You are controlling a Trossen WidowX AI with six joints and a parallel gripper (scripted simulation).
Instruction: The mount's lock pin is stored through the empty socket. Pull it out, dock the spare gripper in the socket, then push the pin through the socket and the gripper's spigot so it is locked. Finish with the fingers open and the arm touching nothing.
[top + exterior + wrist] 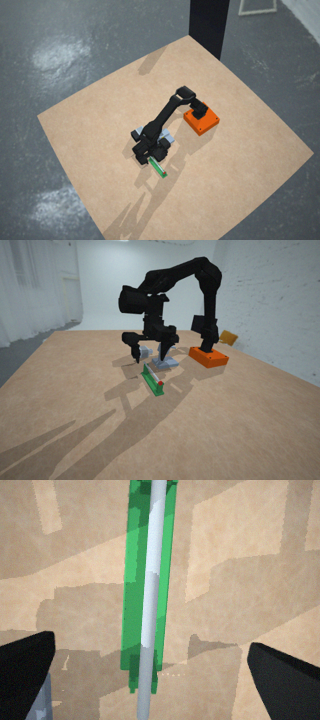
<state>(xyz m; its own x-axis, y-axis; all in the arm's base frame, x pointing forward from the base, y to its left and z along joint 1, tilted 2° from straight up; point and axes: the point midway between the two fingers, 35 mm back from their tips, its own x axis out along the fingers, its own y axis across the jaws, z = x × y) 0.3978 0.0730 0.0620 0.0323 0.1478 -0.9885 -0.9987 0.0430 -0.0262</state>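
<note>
The grey lock pin (158,165) (154,375) (152,580) with a red head (160,382) lies along a green cradle (162,175) (151,383) (132,580) on the table. My gripper (150,158) (149,359) (154,647) is open wide and holds nothing. It hangs just above the pin's plain end, with one finger on each side and clear of the pin. The grey mount (169,138) (168,363) stands just behind the cradle. The spare gripper (134,134), black with a grey spigot (146,351), lies to the left of the mount and is partly hidden by my arm.
The arm's orange base (201,121) (208,357) sits behind and to the right of the mount. A dark pillar (208,25) stands at the table's far corner. A yellow object (227,337) lies beyond the table edge.
</note>
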